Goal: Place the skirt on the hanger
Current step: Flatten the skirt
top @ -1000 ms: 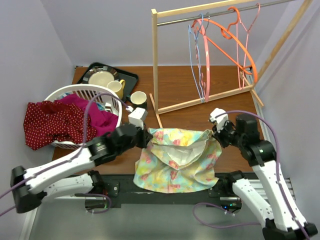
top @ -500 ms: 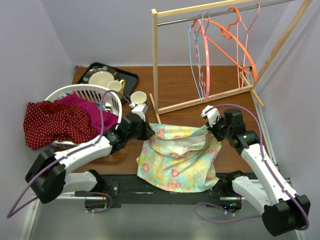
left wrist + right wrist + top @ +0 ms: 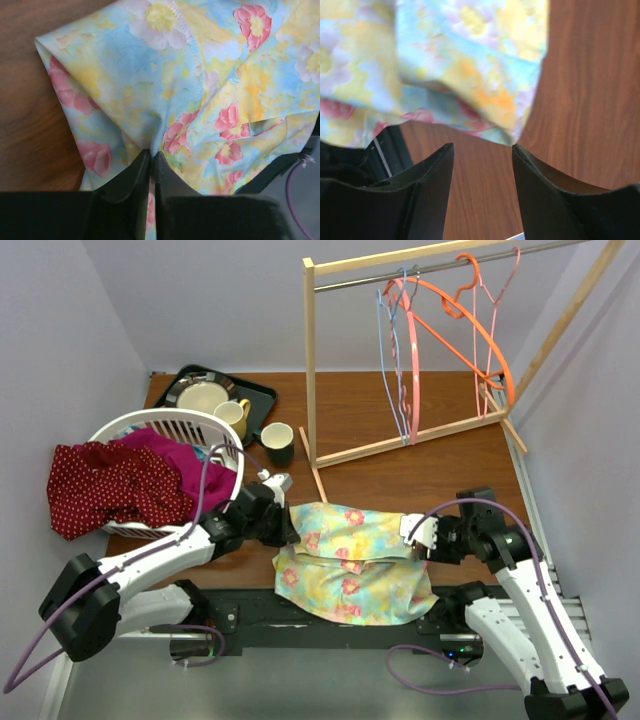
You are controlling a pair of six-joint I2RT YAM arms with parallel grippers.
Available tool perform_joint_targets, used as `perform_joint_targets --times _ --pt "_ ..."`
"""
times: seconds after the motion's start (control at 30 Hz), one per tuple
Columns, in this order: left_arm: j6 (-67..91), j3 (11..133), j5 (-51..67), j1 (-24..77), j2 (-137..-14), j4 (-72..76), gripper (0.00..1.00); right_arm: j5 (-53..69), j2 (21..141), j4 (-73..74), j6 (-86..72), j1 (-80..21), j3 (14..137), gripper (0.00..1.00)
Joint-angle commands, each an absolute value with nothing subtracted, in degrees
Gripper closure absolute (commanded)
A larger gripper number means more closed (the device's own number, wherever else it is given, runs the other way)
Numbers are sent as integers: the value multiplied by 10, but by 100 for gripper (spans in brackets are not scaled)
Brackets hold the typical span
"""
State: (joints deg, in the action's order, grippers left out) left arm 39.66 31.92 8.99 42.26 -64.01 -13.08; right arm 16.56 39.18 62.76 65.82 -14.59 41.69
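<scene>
Pastel floral skirt (image 3: 352, 560) lies spread on the wooden table (image 3: 400, 480) between my two grippers. My left gripper (image 3: 151, 156) is pinched tight on its edge. My right gripper (image 3: 482, 150) stands open and empty, cloth just ahead of its fingertips.

White arms (image 3: 140, 565), blk fingers (image 3: 425, 200), purple cables (image 3: 497, 506)

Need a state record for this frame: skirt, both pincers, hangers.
skirt: floral, lying rumpled at the near edge of the table
left pincer: shut on the skirt's left corner
right pincer: open, empty, beside the skirt's right edge
hangers: hanging on the rack, none taken down
task status: skirt not yet on a hanger
</scene>
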Motion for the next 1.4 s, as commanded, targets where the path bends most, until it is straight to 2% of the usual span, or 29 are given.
perform_joint_targets --times 0.0,0.03,0.07,0.13,0.17,0.27,0.33,0.43,0.57,0.63,0.67,0.77,1.0,1.1,1.2,1.23,1.3,1.37 --pt "410 303 137 420 -625 -149 77 210 399 701 707 -143 447 44" --pt "407 304 139 419 -620 -154 72 224 403 700 699 -144 460 44" --pt "404 310 136 420 -614 -158 60 256 406 711 693 -144 493 43" --pt "396 324 121 420 -584 -182 48 297 415 718 668 -144 525 42" --pt "390 343 103 419 -573 -191 40 339 424 731 664 -144 547 40" --pt "362 378 60 419 -535 -234 27 373 436 740 660 -145 558 39" --pt "346 384 47 418 -524 -243 24 374 437 727 655 -144 548 39" --pt "349 378 53 419 -540 -232 23 369 434 689 629 -145 528 40" --pt "379 339 80 419 -555 -186 31 368 446 696 590 -145 512 48" --pt "394 322 89 419 -554 -158 31 346 428 701 592 -145 493 47" --pt "397 308 97 418 -555 -150 31 332 415 687 590 -145 473 41" --pt "404 287 109 419 -568 -129 30 301 378 671 577 -145 454 31" --pt "408 280 121 418 -631 -63 30 310 431 672 613 -145 422 32" --pt "407 283 122 419 -648 -53 32 327 440 629 592 -146 399 28" --pt "410 279 128 418 -652 -42 39 320 444 563 556 -147 383 23" --pt "411 276 133 418 -654 -39 42 319 444 543 550 -147 376 18" --pt "416 274 141 418 -653 -30 46 323 446 528 537 -153 372 14" --pt "420 270 151 419 -652 -18 54 312 446 487 502 -159 362 13"
